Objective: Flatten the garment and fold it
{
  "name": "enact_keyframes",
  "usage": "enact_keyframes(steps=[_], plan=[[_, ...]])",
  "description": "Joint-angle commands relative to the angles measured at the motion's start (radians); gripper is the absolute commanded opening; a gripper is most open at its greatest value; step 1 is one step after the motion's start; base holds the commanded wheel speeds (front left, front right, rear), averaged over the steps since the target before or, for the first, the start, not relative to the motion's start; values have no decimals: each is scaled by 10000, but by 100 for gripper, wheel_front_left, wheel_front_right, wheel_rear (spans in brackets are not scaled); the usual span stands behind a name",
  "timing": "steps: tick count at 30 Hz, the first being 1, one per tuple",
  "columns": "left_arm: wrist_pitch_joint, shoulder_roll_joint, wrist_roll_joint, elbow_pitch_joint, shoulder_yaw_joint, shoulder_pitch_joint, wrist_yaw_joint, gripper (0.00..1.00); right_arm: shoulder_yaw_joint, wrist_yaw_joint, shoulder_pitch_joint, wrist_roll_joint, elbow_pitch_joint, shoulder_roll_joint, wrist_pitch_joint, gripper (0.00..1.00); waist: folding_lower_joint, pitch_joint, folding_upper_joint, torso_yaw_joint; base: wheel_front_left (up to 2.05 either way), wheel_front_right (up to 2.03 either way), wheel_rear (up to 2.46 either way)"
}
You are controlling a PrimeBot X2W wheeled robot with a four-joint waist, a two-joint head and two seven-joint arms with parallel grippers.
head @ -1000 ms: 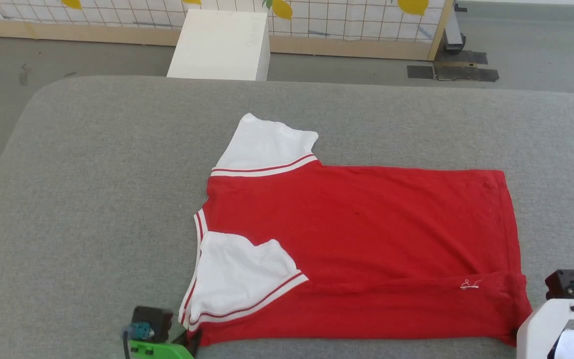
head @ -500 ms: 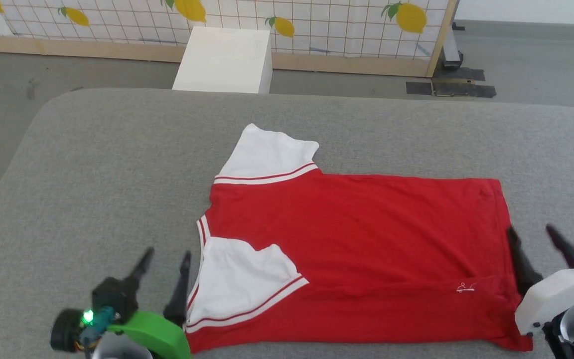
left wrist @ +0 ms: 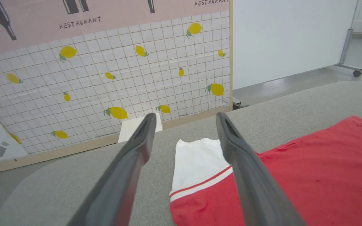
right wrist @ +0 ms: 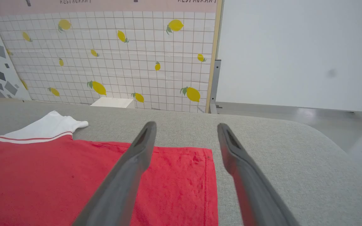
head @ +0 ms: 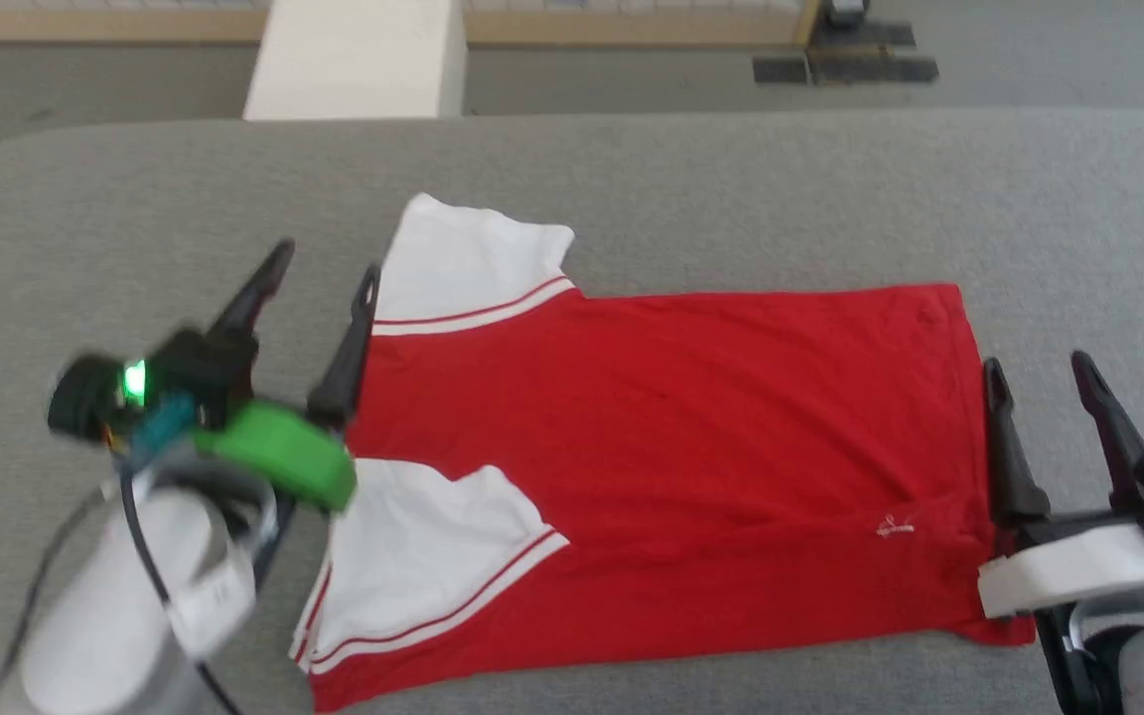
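A white wall panel (left wrist: 137,78) printed with a grid and yellow lemons stands behind a grey fabric-covered bench (head: 731,189), and a white box (head: 358,60) sits on the floor between the two. The garment (head: 671,417) lies spread on the bench, red side up. Its two white sleeves are at the robot's left, and its hem runs along the right. The far sleeve (head: 463,268) lies flat with its red-and-white stripe trim showing. The near sleeve (head: 413,556) is folded in over the red body. A small white logo (head: 895,527) shows near the hem, by the front edge. The left claw (head: 327,260) is at the garment's collar side, just beside the far sleeve. Its fingers are spread wide and nothing is held between them. The arm behind it is blurred. The right claw (head: 1035,362) is at the hem side, just off the red edge. It is likewise wide open and empty, with grey bench showing between its fingers in the right wrist view.
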Motion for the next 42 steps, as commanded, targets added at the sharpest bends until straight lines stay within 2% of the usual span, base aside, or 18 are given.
enact_keyframes(steps=[1, 6, 10, 17, 23, 27, 32, 33, 35, 37, 42], plan=[[549, 203, -31, 255, -23, -778, -322, 100, 71, -15, -284, 23, -99, 83, -108, 100, 0, 1173, 0, -932, 0, 0, 0], [2685, 926, -121, 1406, -331, -3195, -1571, 100, 237, -15, -653, 173, -232, 216, -126, 100, 0, 2145, 0, -1594, 0, 0, 0], [4078, 1190, -426, 2561, -755, -4994, -2045, 100, 354, -15, -946, 370, -362, 280, -149, 100, 0, 2735, 0, -2003, 0, 0, 0], [6557, 1425, -1470, 4602, -1654, -7126, -2166, 100, 564, -15, -1299, 627, -530, 315, -106, 100, 0, 3336, 0, -2459, 0, 0, 0], [8496, 1911, -2745, 5511, -2369, -7905, -2170, 100, 795, -15, -1494, 932, -497, 319, -170, 100, 0, 3633, 0, -2666, 0, 0, 0], [9555, 2086, -2974, 6026, -2475, -8160, -2160, 100, 811, -15, -1506, 1098, -429, 319, -206, 100, 0, 3710, 0, -2706, 0, 0, 0], [9708, 1812, -3653, 5936, -2278, -8054, -2164, 100, 754, -15, -1509, 1202, -330, 320, -236, 100, 0, 3801, 0, -2676, 0, 0, 0], [10179, 1662, -4145, 5862, -2322, -7841, -2167, 82, 684, -15, -1547, 1166, -251, 320, -218, 100, 0, 3843, 0, -2614, 0, 0, 0], [10358, 1687, -4326, 5656, -2425, -7782, -2169, 0, 626, -15, -1593, 1142, -215, 320, -200, 100, 0, 3877, 0, -2574, 0, 0, 0], [10271, 1715, -4423, 5498, -2447, -7748, -2169, 0, 553, -15, -1641, 1084, -175, 320, -162, 100, 0, 3894, 0, -2519, 0, 0, 0], [9287, 1753, -4156, 5198, -2721, -7657, -2171, 0, 553, -15, -1713, 763, -114, 312, 229, 100, 0, 3587, 0, -2207, 0, 0, 0]])
